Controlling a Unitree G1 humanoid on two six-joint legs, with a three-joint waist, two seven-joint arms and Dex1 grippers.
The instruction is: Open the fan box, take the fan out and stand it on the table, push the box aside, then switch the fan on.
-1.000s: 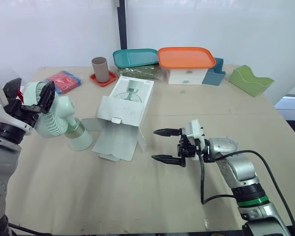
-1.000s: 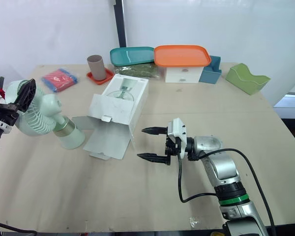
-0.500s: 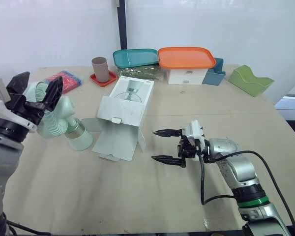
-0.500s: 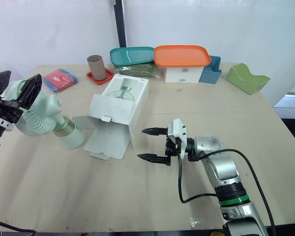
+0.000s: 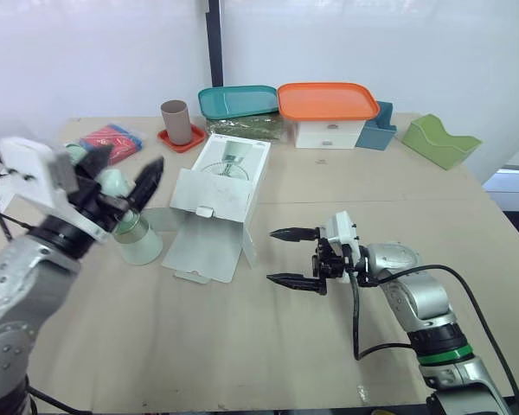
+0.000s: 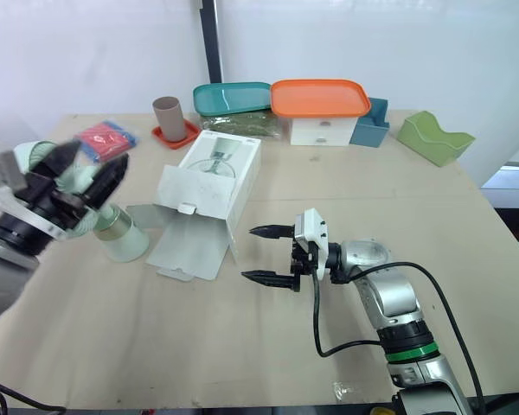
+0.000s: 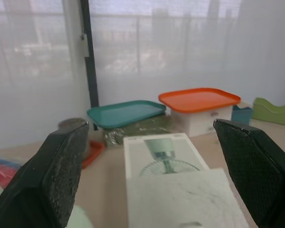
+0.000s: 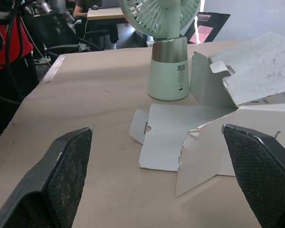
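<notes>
Office-like workroom; desks (image 8: 107, 13), chairs (image 8: 62, 34).

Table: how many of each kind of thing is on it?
fan: 1
box: 1
cup: 1
coaster: 1
packet: 1
trays: 2, teal tray and orange tray
drawer unit: 1
bag: 1
holders: 2, blue holder and green holder
Total: 11

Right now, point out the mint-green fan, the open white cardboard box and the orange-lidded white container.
mint-green fan (image 8: 169, 50): right wrist view, metallic collar.
open white cardboard box (image 5: 223, 186): left eye view, top panel.
orange-lidded white container (image 5: 329, 100): left eye view, lid.
</notes>
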